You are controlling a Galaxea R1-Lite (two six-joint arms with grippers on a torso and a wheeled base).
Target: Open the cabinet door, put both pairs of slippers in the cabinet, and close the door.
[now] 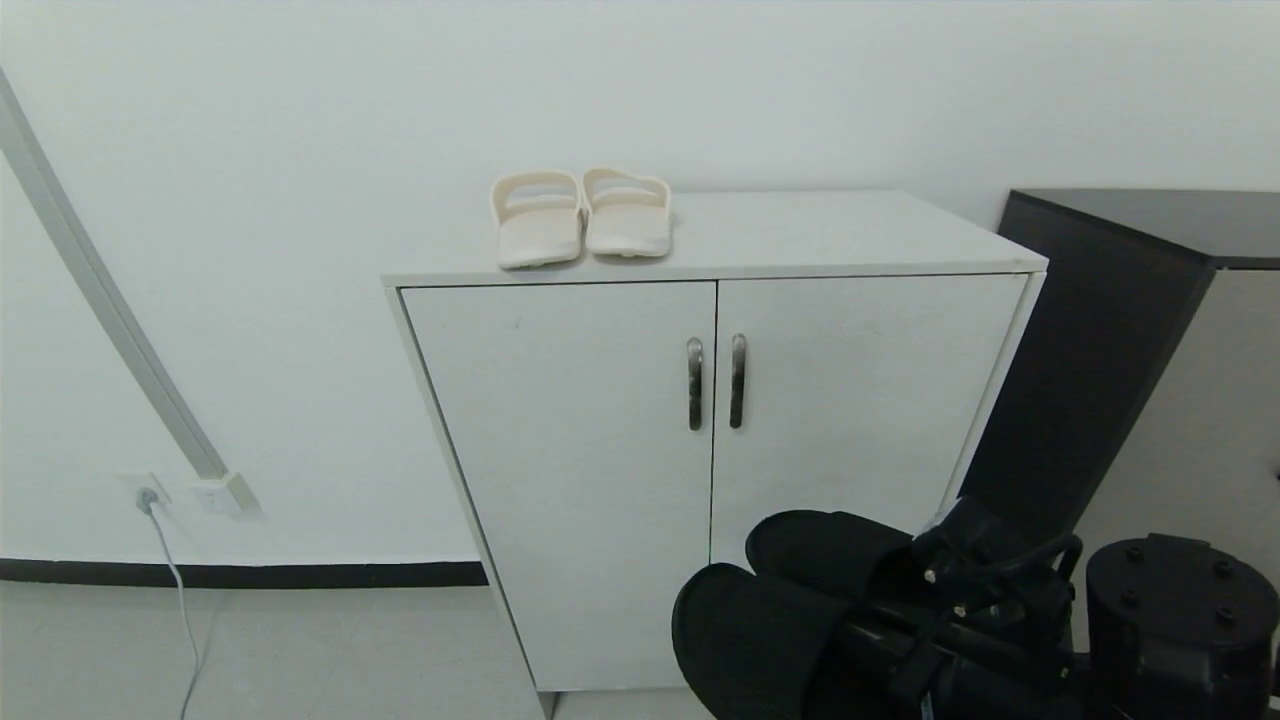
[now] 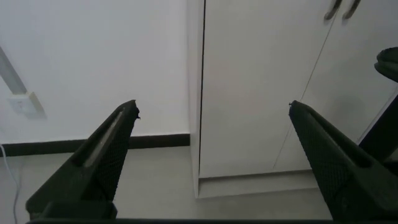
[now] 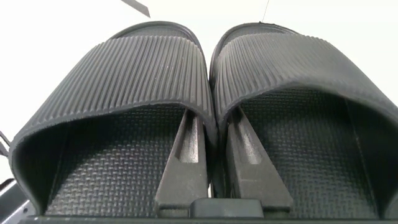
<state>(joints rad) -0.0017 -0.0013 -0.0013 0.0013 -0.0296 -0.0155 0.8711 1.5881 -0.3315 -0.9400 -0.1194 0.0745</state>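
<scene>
Your right gripper [image 3: 214,127] pinches black slippers [image 3: 143,68] together, ribbed straps up, low before shut cabinet [image 1: 560,450]. Left gripper [image 2: 212,111] spread wide, empty. Cream slippers [image 1: 580,215] paired atop cabinet.

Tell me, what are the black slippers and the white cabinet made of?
The black slippers look like soft rubber or foam: matte, with ribbed straps and bumpy footbeds. The cabinet is likely laminated board, smooth and white. Its handles look like metal, with a dull shine.
</scene>
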